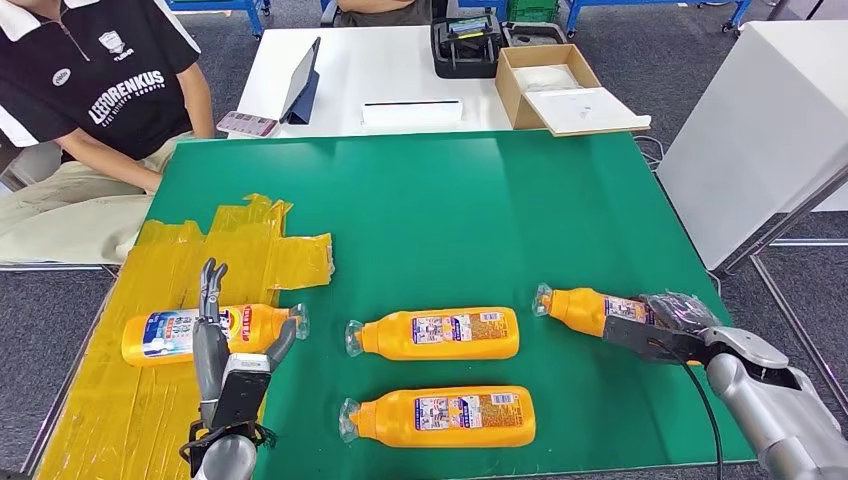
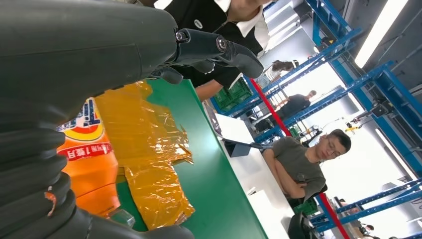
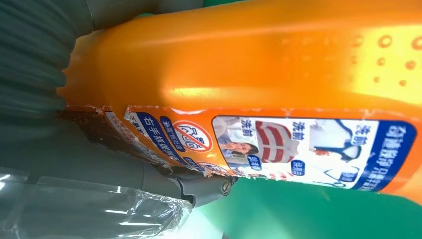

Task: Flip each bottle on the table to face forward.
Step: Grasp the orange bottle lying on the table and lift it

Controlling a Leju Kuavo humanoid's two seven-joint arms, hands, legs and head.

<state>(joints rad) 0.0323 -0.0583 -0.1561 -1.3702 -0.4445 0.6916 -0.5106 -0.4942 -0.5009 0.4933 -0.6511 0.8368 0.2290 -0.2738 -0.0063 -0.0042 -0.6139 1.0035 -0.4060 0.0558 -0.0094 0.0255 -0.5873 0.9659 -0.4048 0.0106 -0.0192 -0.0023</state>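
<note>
Four orange bottles lie on their sides on the green table point(image 1: 450, 200). The left bottle point(image 1: 170, 335) shows a blue and white label and rests on yellow tape. My left hand point(image 1: 225, 365) hovers at its cap end with fingers spread, holding nothing; the left wrist view shows that bottle point(image 2: 89, 164) just beyond the hand point(image 2: 99, 50). Two bottles lie in the middle, one farther point(image 1: 440, 333) and one nearer point(image 1: 445, 415), both with small-print labels up. My right hand point(image 1: 670, 330) grips the right bottle point(image 1: 585, 308) around its body. In the right wrist view that bottle point(image 3: 273, 74) is pressed against my fingers point(image 3: 199, 186).
A yellow tape patch point(image 1: 240, 250) covers the table's left side. A person in a black shirt point(image 1: 90, 90) sits at the far left corner. Behind stands a white table point(image 1: 400, 70) with a tablet, a black device and a cardboard box point(image 1: 550, 85). A white cabinet point(image 1: 760, 130) stands at the right.
</note>
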